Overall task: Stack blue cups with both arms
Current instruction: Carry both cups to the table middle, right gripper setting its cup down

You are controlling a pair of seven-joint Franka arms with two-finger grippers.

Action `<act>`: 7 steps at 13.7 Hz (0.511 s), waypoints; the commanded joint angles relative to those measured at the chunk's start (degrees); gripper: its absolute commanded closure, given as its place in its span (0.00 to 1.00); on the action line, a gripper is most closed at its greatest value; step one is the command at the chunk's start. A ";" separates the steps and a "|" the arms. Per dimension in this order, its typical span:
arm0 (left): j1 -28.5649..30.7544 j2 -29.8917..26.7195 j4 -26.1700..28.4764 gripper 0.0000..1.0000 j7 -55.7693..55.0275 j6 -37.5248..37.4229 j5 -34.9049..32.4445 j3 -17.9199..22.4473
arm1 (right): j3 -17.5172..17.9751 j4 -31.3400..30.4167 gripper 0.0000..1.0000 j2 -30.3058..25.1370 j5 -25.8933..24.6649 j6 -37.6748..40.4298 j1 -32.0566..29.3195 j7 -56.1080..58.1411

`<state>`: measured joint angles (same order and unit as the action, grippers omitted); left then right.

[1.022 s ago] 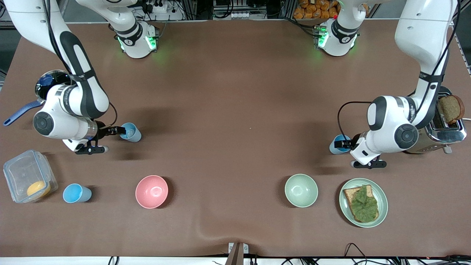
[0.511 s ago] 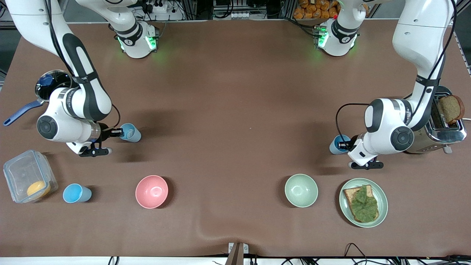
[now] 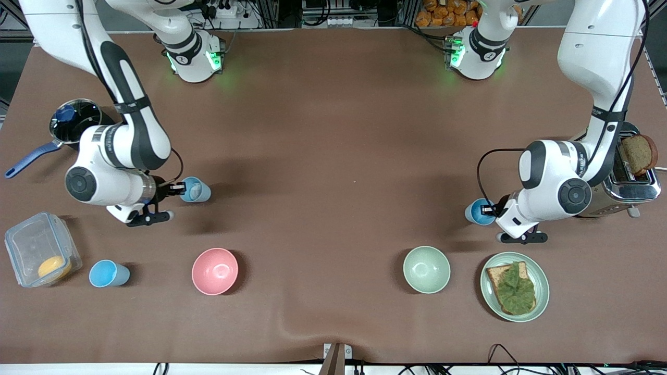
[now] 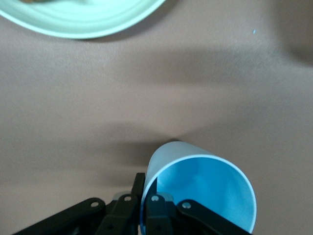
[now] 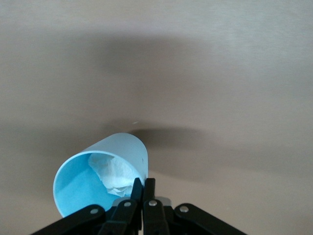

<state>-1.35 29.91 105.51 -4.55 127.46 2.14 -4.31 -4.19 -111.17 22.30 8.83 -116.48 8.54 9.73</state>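
My right gripper (image 3: 180, 186) is shut on the rim of a blue cup (image 3: 196, 190) and holds it tilted just above the table. In the right wrist view the gripper (image 5: 144, 183) pinches the cup (image 5: 83, 181), which has crumpled white paper (image 5: 115, 176) inside. My left gripper (image 3: 488, 210) is shut on the rim of a second blue cup (image 3: 475, 212), beside the toaster. In the left wrist view the gripper (image 4: 146, 188) clamps that cup's (image 4: 205, 188) wall. A third blue cup (image 3: 107, 273) stands upright on the table near the clear container.
A pink bowl (image 3: 214, 271) and a pale green bowl (image 3: 426, 269) sit nearer the camera. A green plate (image 3: 542, 297) with toast and lettuce lies by the left arm; its rim shows in the left wrist view (image 4: 83, 27). Toaster (image 3: 628, 187), clear container (image 3: 31, 245), pot (image 3: 73, 122).
My right gripper has moved with its cup toward the middle of the table. My left gripper has shifted with its cup slightly toward the green plate.
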 commanded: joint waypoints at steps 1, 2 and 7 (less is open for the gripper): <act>0.12 -2.04 -0.39 1.00 0.16 -0.01 1.29 -0.17 | -0.21 6.82 1.00 -0.68 0.57 7.21 5.58 -6.97; 0.21 -3.00 -0.30 1.00 0.16 -0.19 1.29 -0.17 | -0.21 8.76 1.00 -0.68 0.57 7.75 8.48 -10.31; 0.65 -3.36 -0.92 1.00 0.51 -0.19 1.38 -0.17 | -0.21 12.03 1.00 1.52 6.36 3.12 22.11 -28.32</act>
<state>-1.16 27.43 104.25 -4.55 127.49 2.14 -4.26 -3.67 -100.52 22.23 12.66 -111.44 26.59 -12.71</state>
